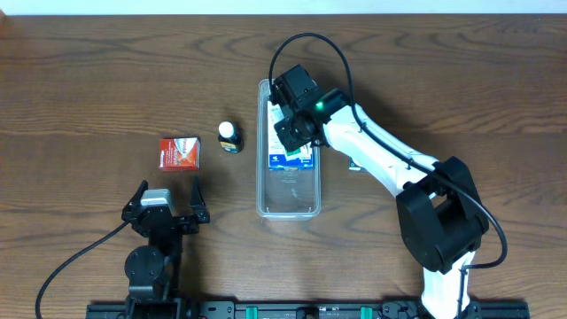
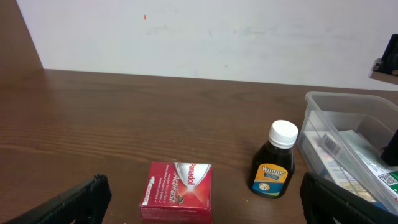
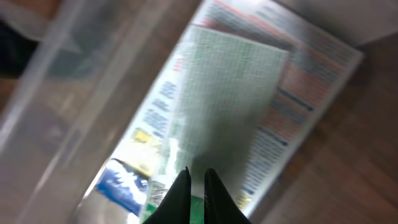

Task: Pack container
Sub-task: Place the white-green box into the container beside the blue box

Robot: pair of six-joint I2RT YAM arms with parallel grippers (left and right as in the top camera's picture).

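We see the wooden table (image 1: 89, 89) carrying everything. The container (image 1: 288, 202) lies near its middle, its long side running away from us, its near end bare. The right tool (image 3: 196, 174) hangs inside the far end, fingers almost together over a pale green box (image 3: 230, 93) lying on a white printed box (image 3: 311, 68); we cannot tell whether they pinch anything. The left tool (image 1: 168, 193) is spread wide, empty, near the front edge. A red box (image 1: 179, 152) and a small dark bottle (image 1: 229, 136) stand left of the container.
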